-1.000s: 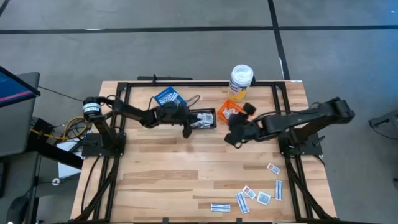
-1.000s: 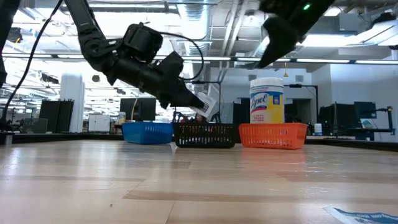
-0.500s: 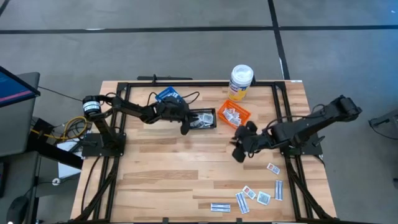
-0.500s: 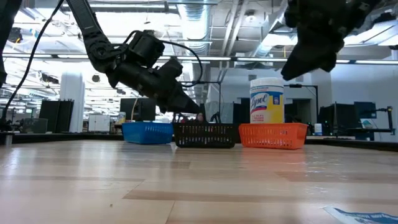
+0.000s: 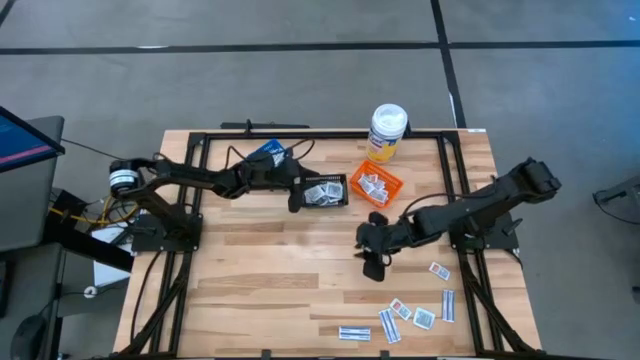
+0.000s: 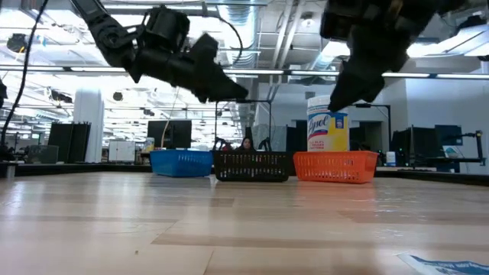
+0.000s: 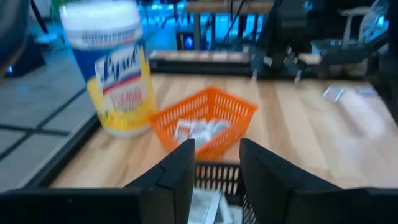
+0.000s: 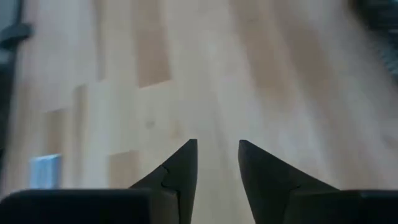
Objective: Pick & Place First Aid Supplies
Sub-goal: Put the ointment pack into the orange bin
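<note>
Left wrist view: the left gripper (image 7: pixel 214 165) is seen with its two dark fingers parted and nothing between them, poised over the black basket (image 5: pixel 324 191), a small wire-mesh tray in which several flat white packets (image 5: pixel 322 192) are piled. Beyond it, an orange mesh basket (image 7: pixel 205 121) holding more white packets (image 7: pixel 198 130) is set just beside a tall white bottle (image 7: pixel 115 68) with a yellow label. A blue basket (image 5: pixel 266 153) is partly hidden under the left arm in the high view.

The right gripper (image 8: pixel 216 167) is shown with its tapered black fingers apart by a narrow gap, empty, and held above bare planks near the middle of the table (image 5: pixel 280 290), a pale butcher-block top of jointed wooden strips.

The remaining first aid supplies (image 5: pixel 410 315) are scattered flat on the wood near the table's front right corner, well apart from the baskets: narrow strips with blue-grey print and small white squares, some marked in red. One strip (image 5: pixel 354 333) lies alone at the front edge, and one square (image 5: pixel 438 269) is set nearest the right arm.
</note>
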Controlling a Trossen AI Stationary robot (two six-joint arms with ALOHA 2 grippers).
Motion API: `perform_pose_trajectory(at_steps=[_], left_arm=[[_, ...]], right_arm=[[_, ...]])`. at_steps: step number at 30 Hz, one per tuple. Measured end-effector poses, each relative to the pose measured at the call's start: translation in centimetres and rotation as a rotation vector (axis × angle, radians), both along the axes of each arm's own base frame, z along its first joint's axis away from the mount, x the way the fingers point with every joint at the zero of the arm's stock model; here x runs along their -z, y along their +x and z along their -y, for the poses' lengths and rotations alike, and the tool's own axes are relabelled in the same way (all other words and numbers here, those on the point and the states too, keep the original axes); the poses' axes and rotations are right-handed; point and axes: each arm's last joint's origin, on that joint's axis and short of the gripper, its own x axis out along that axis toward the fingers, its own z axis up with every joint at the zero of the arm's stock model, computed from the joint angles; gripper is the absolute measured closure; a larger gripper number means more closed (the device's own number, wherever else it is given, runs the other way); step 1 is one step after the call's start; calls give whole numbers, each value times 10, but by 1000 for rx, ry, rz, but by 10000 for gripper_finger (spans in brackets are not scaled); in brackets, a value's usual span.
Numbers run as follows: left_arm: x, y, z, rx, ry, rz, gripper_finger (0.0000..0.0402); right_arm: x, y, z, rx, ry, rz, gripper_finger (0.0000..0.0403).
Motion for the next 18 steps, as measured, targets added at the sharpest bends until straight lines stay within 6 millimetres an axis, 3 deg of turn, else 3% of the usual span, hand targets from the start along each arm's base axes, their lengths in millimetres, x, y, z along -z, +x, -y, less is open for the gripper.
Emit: perform_pose_trajectory(at_steps=[2,6,13,18], left_arm=[[-7,-4,2,3,6,20,277],[-13,-10,3,1,0,9,283],[-8,-10,4,1,-14,-37,286],[-2,-8,5,7,-42,-71,287]], right_arm=[[-1,5,-4,-48,46,-33,280],[0,-3,-7,-26,98,-263,251],[8,-58,5,370,122,-902,220],[28,-88,-1,387,274,-1092,228]])
